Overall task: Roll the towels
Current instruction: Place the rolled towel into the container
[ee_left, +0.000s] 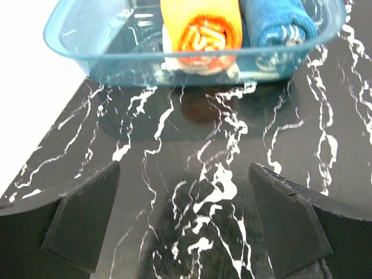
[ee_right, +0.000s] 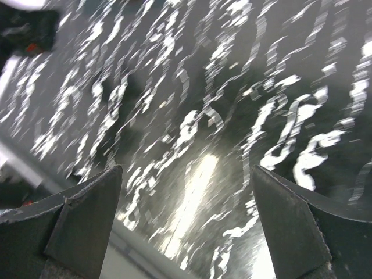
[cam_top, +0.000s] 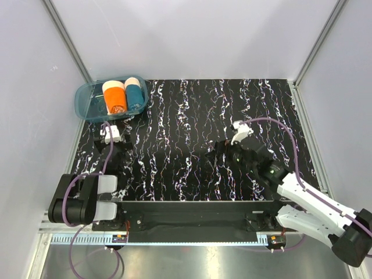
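A rolled orange towel [cam_top: 115,97] and a rolled blue towel [cam_top: 135,92] lie side by side in a clear blue tub [cam_top: 87,100] at the table's back left. The left wrist view shows the orange roll [ee_left: 203,29], the blue roll [ee_left: 279,23] and the tub's near wall [ee_left: 128,64] just ahead. My left gripper [cam_top: 114,152] [ee_left: 185,224] is open and empty, low over the black marbled table in front of the tub. My right gripper [cam_top: 216,150] [ee_right: 186,226] is open and empty over the table's middle right; its view is motion-blurred.
The black marbled table [cam_top: 192,116] is enclosed by white walls on three sides. The table's near edge and a metal rail [cam_top: 186,241] run along the front. The right wrist view shows the table's edge [ee_right: 139,256] close below.
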`<state>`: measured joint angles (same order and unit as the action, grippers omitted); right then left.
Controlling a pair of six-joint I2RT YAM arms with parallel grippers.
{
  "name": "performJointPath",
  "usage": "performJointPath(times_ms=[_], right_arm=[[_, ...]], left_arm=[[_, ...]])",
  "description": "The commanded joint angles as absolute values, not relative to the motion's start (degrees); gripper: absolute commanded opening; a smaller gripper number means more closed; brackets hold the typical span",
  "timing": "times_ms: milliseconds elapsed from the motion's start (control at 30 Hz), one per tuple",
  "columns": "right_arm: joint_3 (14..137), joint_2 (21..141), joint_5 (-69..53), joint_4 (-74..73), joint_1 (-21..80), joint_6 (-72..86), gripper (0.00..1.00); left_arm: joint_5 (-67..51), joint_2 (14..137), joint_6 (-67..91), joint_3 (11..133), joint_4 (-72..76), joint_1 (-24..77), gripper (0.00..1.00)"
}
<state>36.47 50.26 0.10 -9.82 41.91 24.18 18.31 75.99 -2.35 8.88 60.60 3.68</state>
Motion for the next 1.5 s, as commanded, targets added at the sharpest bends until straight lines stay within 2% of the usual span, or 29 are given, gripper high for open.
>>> performJointPath(times_ms=[0, 67, 233, 533, 700, 967, 1133, 1233, 1267, 1400, 1467], right_arm=[[41.91, 51.85, 11.67, -10.28, 42.19, 20.57, 1.00], [42.27, 52.73, 18.24, -10.11, 42.10, 18.20, 1.00], [40.26, 53.00, 20.57, -6.68, 38.95, 9.06, 0.99], [29.36, 53.52, 13.63, 9.47, 11.20, 11.23, 1.00], [28.74, 65.10, 10.47, 18.33, 0.56, 10.84, 1.00], [23.55, 71.89, 6.51, 31.47, -6.67, 8.17, 1.00], [19.07, 75.66, 3.18, 49.29, -11.68, 12.56, 1.00], [18.37, 82.43, 0.19, 60.44, -12.21, 11.86, 1.00], [19.41, 81.40, 0.18, 54.12, -12.22, 11.00, 1.00], [19.94, 82.44, -2.72, 56.26, -12.22, 10.73, 1.00], [21.18, 83.92, -8.67, 55.28, -12.22, 8.80, 1.00]], left_arm=[[15.65, 75.76, -0.44, 10.99, 62.67, 2.99, 0.99], [15.73, 76.20, -0.70, 10.64, 64.60, 2.99, 0.99], [15.56, 76.03, -0.53, 10.90, 63.38, 2.99, 0.99], [15.64, 76.20, -0.62, 10.90, 63.72, 2.99, 0.99], [15.64, 76.11, -0.61, 10.90, 63.72, 2.99, 0.99], [15.47, 76.11, -0.53, 10.99, 63.54, 2.90, 0.99], [15.47, 76.20, -0.53, 10.99, 63.54, 2.90, 0.99], [15.38, 76.11, -0.53, 10.99, 63.54, 2.81, 0.99], [15.29, 76.20, -0.44, 11.07, 63.46, 2.81, 0.99], [14.68, 76.11, -0.26, 11.25, 63.02, 2.46, 0.99], [14.59, 76.11, -0.26, 11.25, 63.02, 2.37, 0.99]])
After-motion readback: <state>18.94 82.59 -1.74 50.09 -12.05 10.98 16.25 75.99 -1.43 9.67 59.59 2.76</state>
